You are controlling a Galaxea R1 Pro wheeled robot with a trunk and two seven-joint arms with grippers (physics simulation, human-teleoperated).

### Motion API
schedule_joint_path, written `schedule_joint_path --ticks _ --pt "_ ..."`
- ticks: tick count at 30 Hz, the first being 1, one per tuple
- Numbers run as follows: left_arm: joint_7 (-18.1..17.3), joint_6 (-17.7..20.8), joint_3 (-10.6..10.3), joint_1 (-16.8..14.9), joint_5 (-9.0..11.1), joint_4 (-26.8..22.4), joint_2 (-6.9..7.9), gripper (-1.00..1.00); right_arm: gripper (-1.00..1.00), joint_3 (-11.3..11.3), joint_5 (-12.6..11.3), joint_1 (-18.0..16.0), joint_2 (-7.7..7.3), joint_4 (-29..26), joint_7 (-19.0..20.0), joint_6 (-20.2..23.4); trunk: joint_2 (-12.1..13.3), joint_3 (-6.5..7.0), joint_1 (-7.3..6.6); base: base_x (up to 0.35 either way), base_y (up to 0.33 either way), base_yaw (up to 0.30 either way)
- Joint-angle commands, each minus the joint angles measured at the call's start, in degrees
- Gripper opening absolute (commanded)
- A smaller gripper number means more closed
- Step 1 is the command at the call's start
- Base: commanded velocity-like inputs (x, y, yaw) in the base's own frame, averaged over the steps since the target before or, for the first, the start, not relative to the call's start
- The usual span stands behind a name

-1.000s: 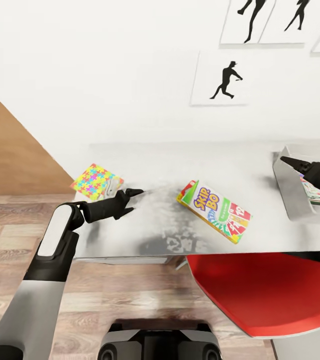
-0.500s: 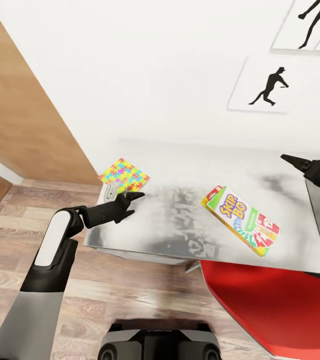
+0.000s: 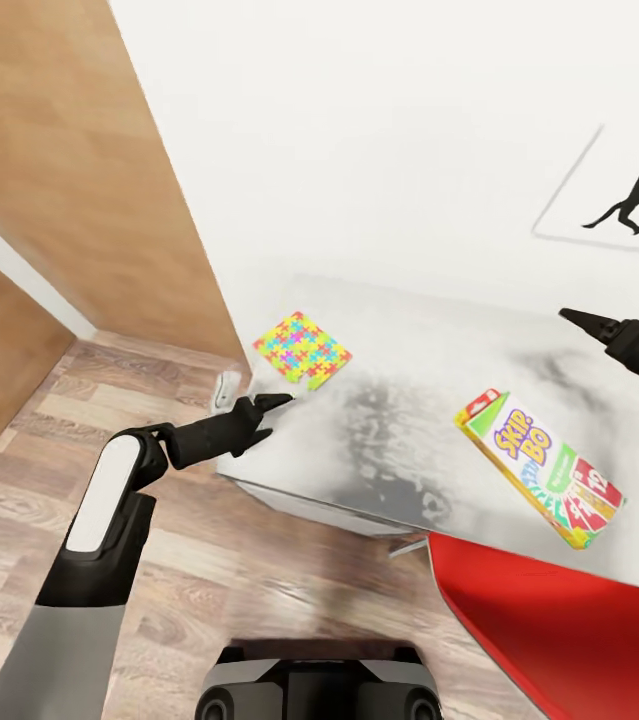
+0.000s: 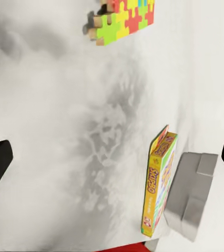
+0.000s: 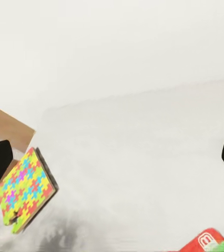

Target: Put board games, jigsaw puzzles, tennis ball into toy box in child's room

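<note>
Grey table top (image 3: 409, 340), light and glossy with dark smudgy reflections, runs along the white wall. Jigsaw puzzle (image 3: 302, 350), a thin multicoloured square, lies flat at the table's left end near the back edge, close to the wood panel (image 3: 89, 150); it also shows in the left wrist view (image 4: 123, 18) and the right wrist view (image 5: 27, 191). SKIP BO board game (image 3: 542, 466), yellow-green-red box, lies flat near the table's front edge, well apart from the puzzle, angled to the edge; the left wrist view has it (image 4: 159, 181) just beside the toy box (image 4: 193, 194), a light grey bin with sloping sides. A red corner of the game peeks into the right wrist view (image 5: 206, 242). Left gripper (image 3: 264, 405) hovers over the table's left front corner, near the puzzle but not touching; its wrist view shows dark finger tips at the two side edges, so jaws spread wide, nothing between them. Right gripper (image 3: 581, 320) hangs above the table's right part, holding nothing; its wrist view likewise has fingers far apart. Red chair seat (image 3: 559, 620) sits below the front edge. Wood plank floor (image 3: 49, 420) at left. Black baseball-player silhouette picture (image 3: 629, 200) on the wall.
</note>
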Motion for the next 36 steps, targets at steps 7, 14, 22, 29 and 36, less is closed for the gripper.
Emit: schedule_joint_path --ticks 7,14,22,29,36 --pt "0.7 0.0 -2.8 1.0 0.4 -0.8 -0.43 1.00 1.00 1.2 0.5 0.2 0.14 0.0 0.5 0.2 -0.1 -0.07 0.03 0.000 0.000 0.300" --pt "0.7 -0.1 -4.3 1.1 0.4 -1.5 -0.57 1.00 1.00 2.8 0.5 0.2 0.23 0.0 0.5 0.2 -0.1 -0.07 0.03 0.000 0.000 0.300" --pt "0.7 -0.1 -4.9 1.2 0.3 -1.9 -0.65 1.00 1.00 3.4 0.6 0.0 0.26 0.0 0.4 0.2 -0.1 -0.07 0.03 0.000 0.000 0.300" --pt "0.7 -0.1 -5.0 1.2 0.3 -2.0 -0.65 1.00 1.00 3.6 0.6 -0.1 0.09 0.0 0.4 0.2 -0.1 -0.07 0.03 0.000 0.000 0.300" --pt "0.7 -0.1 -5.1 1.3 0.3 -2.0 -0.63 1.00 1.00 3.7 0.6 -0.1 0.02 0.0 0.3 0.2 -0.1 -0.07 0.03 0.000 0.000 0.300"
